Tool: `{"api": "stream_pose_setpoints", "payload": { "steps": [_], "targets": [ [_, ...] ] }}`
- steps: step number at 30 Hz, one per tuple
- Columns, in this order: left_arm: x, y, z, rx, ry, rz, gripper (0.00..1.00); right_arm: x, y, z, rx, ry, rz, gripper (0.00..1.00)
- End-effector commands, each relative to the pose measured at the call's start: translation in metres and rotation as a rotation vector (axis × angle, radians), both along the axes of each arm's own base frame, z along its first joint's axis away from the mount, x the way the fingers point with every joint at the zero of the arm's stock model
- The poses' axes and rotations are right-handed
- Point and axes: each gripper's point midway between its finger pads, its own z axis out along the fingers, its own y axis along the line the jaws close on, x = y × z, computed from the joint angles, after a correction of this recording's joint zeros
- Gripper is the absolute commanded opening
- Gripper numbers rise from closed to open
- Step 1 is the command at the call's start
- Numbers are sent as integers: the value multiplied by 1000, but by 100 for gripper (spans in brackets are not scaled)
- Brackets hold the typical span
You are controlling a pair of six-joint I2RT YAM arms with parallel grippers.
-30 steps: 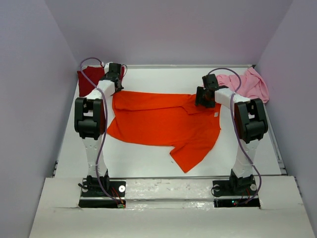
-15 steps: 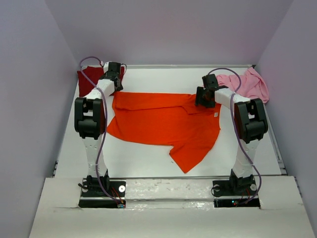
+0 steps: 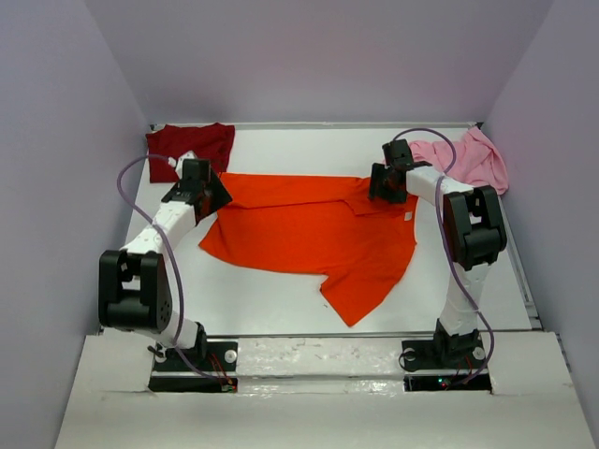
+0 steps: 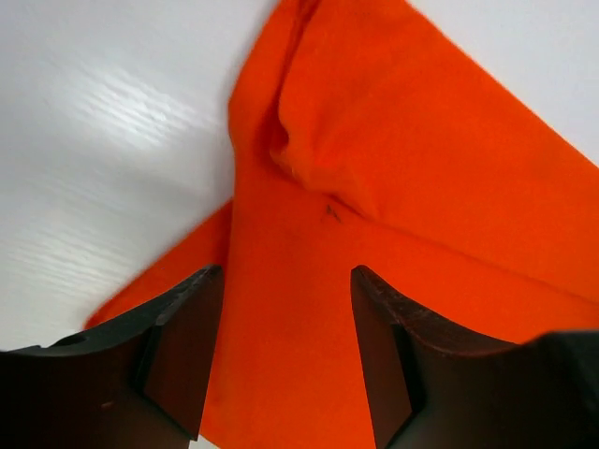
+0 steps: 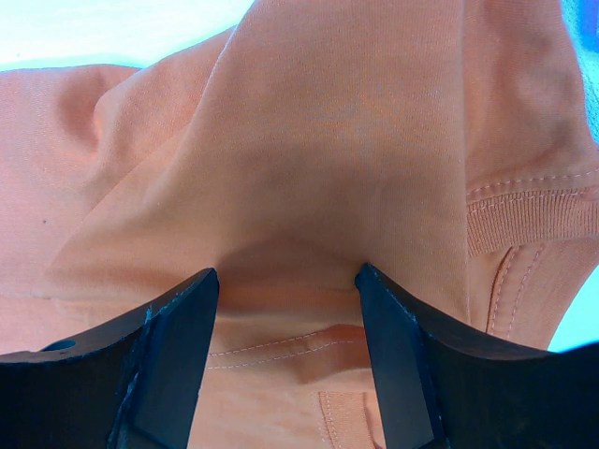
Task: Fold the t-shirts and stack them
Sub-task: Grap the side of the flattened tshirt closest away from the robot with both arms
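Folding seems under way: the orange t-shirt (image 3: 309, 234) lies mid-table with one side already folded over, left gripper (image 3: 211, 192) at its ten o'clock corner and right gripper (image 3: 385, 186) at two o'clock, both with jaws spread (nothing pinched), so next each must nip an edge and carry it over.

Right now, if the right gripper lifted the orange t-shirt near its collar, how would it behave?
Probably floppy: the orange t-shirt lies flat with soft wrinkles, so it would likely drape from the pinch. Likely light, as the cloth looks thin. Held only at the right gripper, its far side would probably trail across the table.
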Motion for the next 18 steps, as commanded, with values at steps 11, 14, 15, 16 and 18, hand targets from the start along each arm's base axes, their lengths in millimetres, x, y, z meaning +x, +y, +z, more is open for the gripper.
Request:
{"api": "stream_pose_setpoints", "payload": {
  "steps": [11,14,15,16,18],
  "targets": [
    [-47,-45,-14,-322,-70,-22,65,3,12,23,66,-37,21,68],
    [-48,-35,-16,-273,-70,4,64,2,13,21,67,-32,24,67],
    [-48,-34,-16,-267,-70,7,64,1,13,21,68,-31,25,68],
    [-45,-31,-13,-252,-81,13,64,1,13,20,67,-29,23,68],
    [-50,-24,-14,-202,-60,34,64,1,13,20,67,-29,23,68]
  ]
}}
